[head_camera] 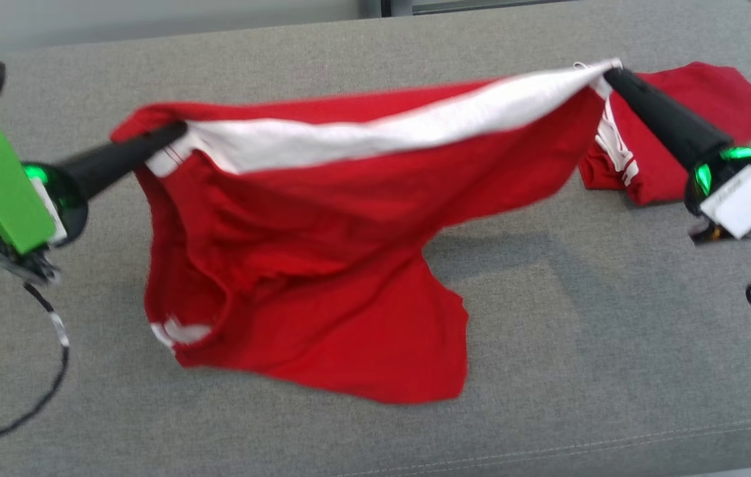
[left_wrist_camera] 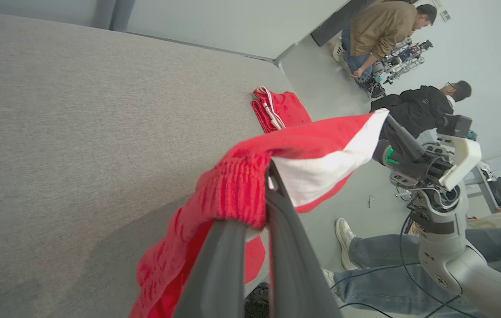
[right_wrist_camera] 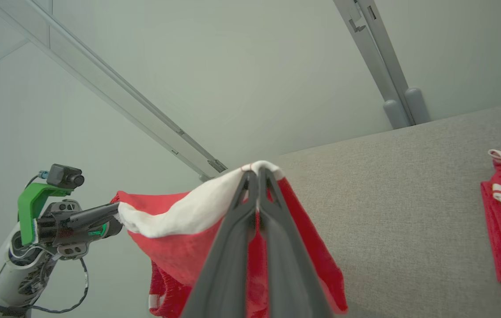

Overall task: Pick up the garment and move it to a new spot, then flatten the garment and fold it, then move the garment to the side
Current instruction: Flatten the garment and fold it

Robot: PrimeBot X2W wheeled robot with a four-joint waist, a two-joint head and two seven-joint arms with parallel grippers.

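The garment [head_camera: 322, 265] hangs stretched over the bench [head_camera: 581, 344], beside the folded pile [head_camera: 713, 99]. Its long axis runs side to side, white band on top and red cloth drooping below. The left tool [head_camera: 177, 132] pinches the end far from the pile, and the right tool [head_camera: 610, 74] pinches the end nearest it. Both arms reach inward, fingers pointing toward each other.

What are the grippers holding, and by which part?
The red garment, stretched between both: the left gripper pinches one end of its white band, the right gripper the other end.
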